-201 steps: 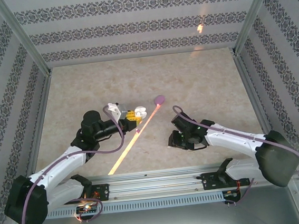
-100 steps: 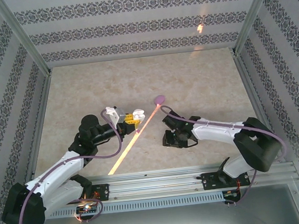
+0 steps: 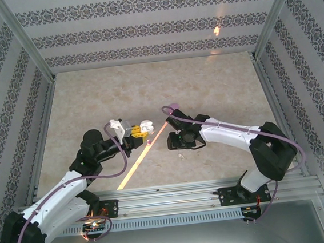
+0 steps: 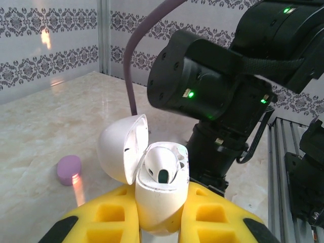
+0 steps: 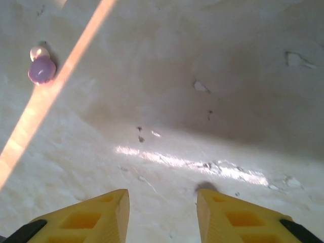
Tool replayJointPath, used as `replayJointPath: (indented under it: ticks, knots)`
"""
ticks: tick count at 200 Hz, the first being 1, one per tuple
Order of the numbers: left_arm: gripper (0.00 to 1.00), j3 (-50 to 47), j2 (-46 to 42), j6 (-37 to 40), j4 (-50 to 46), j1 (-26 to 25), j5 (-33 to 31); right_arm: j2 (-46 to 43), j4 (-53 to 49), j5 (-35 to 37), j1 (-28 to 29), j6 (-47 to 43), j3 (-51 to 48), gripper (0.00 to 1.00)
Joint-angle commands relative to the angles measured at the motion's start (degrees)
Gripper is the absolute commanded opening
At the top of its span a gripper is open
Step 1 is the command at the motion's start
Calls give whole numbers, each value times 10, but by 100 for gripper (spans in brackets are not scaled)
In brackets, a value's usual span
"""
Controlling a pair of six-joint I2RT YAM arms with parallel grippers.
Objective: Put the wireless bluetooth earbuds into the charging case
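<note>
The left end effector (image 3: 141, 130) grasps the open charging case (image 3: 146, 124); the right end effector (image 3: 172, 142) is released.
Top view: both end effectors are near each other over the desk (image 3: 91, 99). Left wrist view: the lid (image 4: 121, 147) leans left, one whitish earbud (image 4: 161, 169) sits inside the case, and a purple case (image 4: 69, 169) lies behind. Right wrist view: the fingers (image 5: 96, 215) are apart and empty; a purple earbud (image 5: 41, 70) touches a small whitish piece (image 5: 38, 52).

A beige marbled tabletop (image 3: 215, 82) sits enclosed by walls (image 3: 141, 26) papered in grey damask stripes; an orange light streak (image 3: 131, 173) crosses its near left part diagonally.
</note>
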Motion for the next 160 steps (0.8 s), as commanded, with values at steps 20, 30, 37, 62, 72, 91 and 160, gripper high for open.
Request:
replayJointPath:
  ticks: [20, 30, 37, 62, 72, 91, 160]
  knots:
    - [1, -9, -14, 0, -15, -9, -5, -9, -108, 55, 27, -71, 41, 40]
    - [1, -8, -14, 0, -16, -10, -4, 3, -120, 56, 32, -83, 49, 39]
    - [1, -7, -14, -1, -17, -9, -4, 14, -129, 57, 37, -93, 56, 39]
    - [1, -4, -15, -1, -22, -9, -4, 58, -157, 60, 48, -120, 84, 37]
    - [1, -2, -16, -1, -25, -9, -4, 73, -166, 63, 52, -126, 97, 36]
    - [1, -3, -20, -1, -29, -10, -7, 100, -181, 71, 56, -137, 116, 35]
    - [1, -5, -39, 0, -49, -10, -14, 152, -203, 90, 62, -160, 136, 36]
